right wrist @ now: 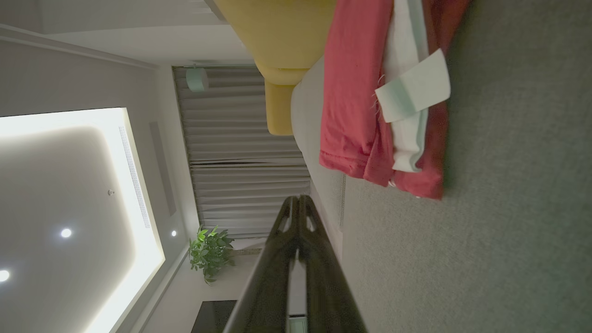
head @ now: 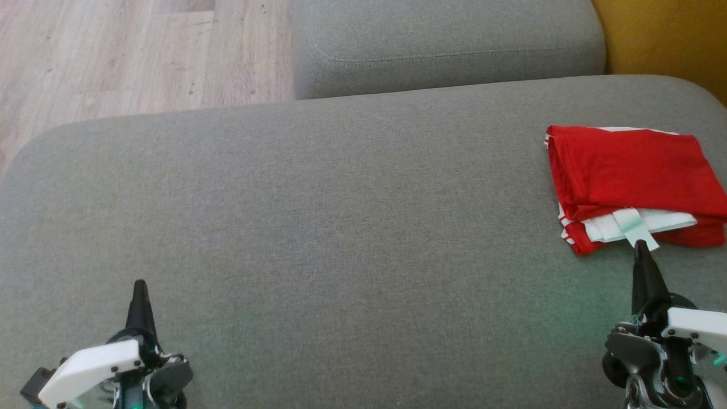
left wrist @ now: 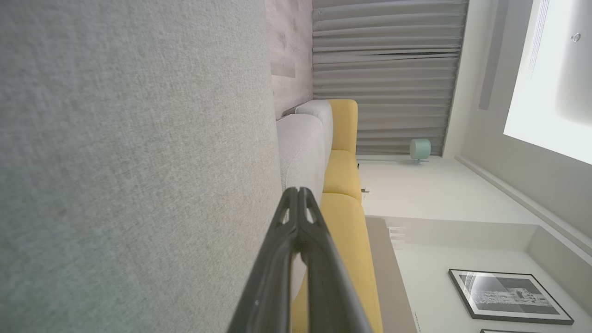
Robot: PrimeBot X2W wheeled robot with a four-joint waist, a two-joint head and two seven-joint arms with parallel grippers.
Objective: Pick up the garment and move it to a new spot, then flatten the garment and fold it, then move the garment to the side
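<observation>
The garment [head: 630, 176] is red with white parts and a pale tag, folded into a compact stack at the far right of the grey cushion [head: 341, 227]. My right gripper [head: 642, 245] is shut and empty, its tip just short of the garment's near edge by the tag. In the right wrist view the garment [right wrist: 360, 101] lies beyond the shut fingertips [right wrist: 299, 200], apart from them. At the lower left my left gripper [head: 140, 284] is shut on nothing, far from the garment. In the left wrist view its fingers [left wrist: 298, 192] are pressed together beside the cushion.
A second grey cushion [head: 448, 45] sits behind the main one. Wooden floor [head: 136, 51] shows at the upper left. A yellow sofa part [head: 664, 34] stands at the upper right. The cushion's right edge runs close to the garment.
</observation>
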